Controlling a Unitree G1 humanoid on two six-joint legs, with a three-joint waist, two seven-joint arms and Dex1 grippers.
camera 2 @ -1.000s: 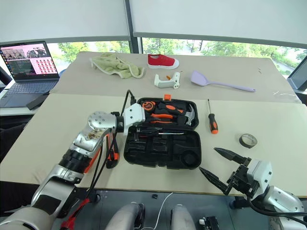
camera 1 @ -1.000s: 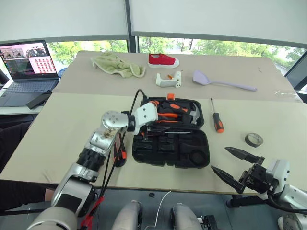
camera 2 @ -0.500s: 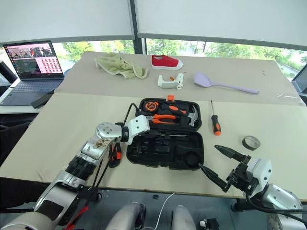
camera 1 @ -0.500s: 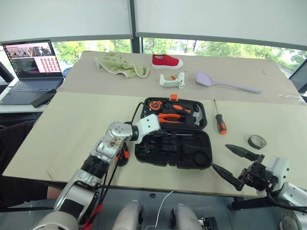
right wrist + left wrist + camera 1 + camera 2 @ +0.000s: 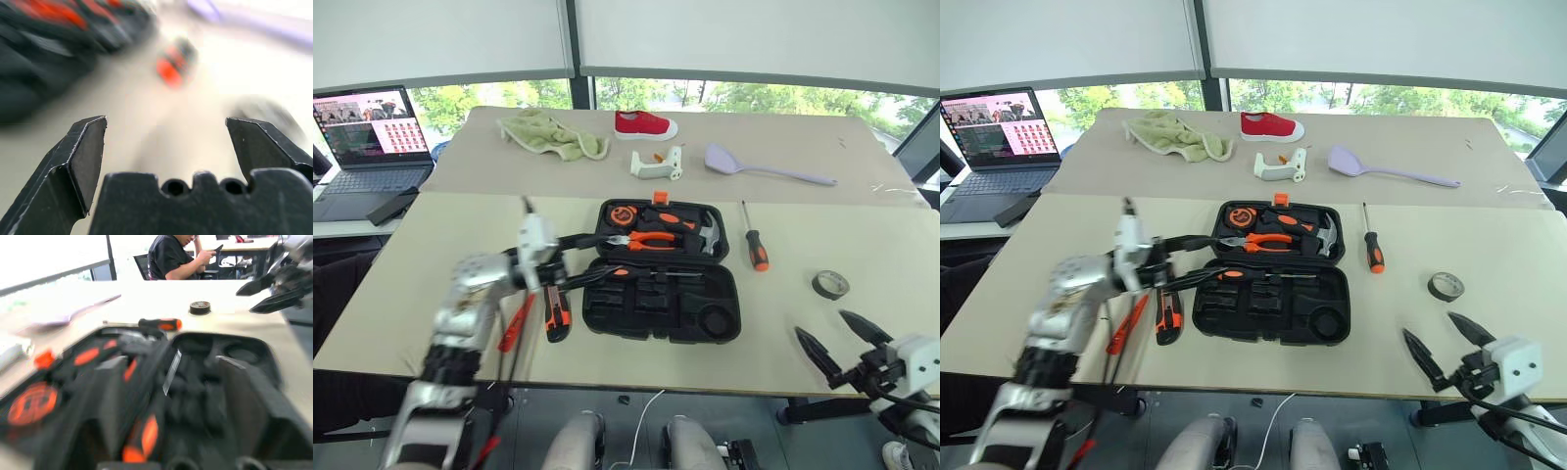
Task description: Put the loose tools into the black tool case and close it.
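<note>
Left gripper (image 5: 597, 262) has pulled back out of the black tool case (image 5: 666, 269) toward the robot's left; earlier its fingers were buried in the near half, now they sit at the case's left edge, spread apart, holding nothing. A black-and-orange screwdriver (image 5: 641, 273) now lies across the case's middle, orange handle toward the left gripper. Right gripper (image 5: 842, 345) has dropped lower and further right, still over the counter's near right part, fingers wide open and empty, same as before.

Case lies open and flat on the beige counter (image 5: 460, 255), far half already packed with pliers, hammer and other orange-handled tools. Utility knife (image 5: 557, 315) and thin orange tester screwdriver (image 5: 514, 323) lie just left of the case, unmoved. Second screwdriver (image 5: 754, 240) lies just right of the case; grey tape roll (image 5: 830, 285) further right, near the right gripper, both unmoved.

Far part of the counter: green cloth (image 5: 551, 133), red shoe (image 5: 644, 124), white bracket (image 5: 657, 163), lilac spatula (image 5: 764, 168). Laptop (image 5: 364, 137) open on a side desk at left. Windows with blinds behind. Left wrist view shows a seated person (image 5: 178, 255) in black beyond the counter.
</note>
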